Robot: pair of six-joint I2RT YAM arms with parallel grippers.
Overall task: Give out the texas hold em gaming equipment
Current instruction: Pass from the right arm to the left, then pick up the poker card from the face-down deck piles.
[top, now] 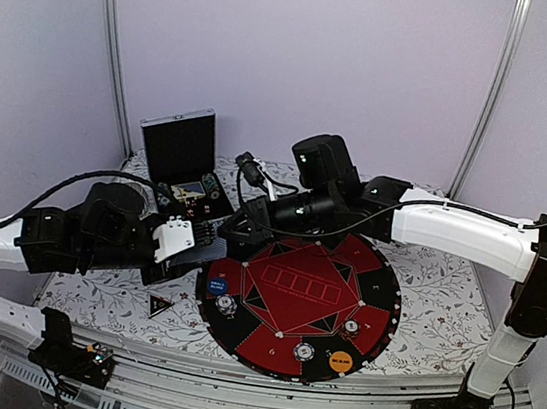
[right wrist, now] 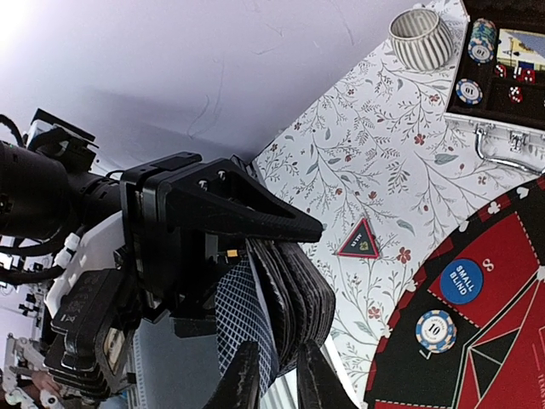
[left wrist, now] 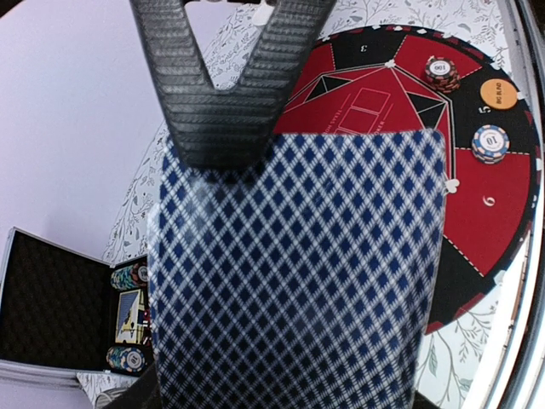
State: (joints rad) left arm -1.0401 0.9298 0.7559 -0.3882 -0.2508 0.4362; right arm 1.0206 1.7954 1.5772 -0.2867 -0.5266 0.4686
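Open silver-edged black case left of centre on the floral worktop, round red-and-black mat lower centre, ribbed white cup just beside the case

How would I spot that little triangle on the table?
Find the big round red-and-black mat. Just off its left edge, on the flowered cloth, lies the triangle. It alone has three corners, black with a red border; the chips and buttons are round.

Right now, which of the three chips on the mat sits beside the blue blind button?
The chip on the mat's left side, right next to the blue SMALL BLIND button. The other two lie farther right, nearer the orange button.
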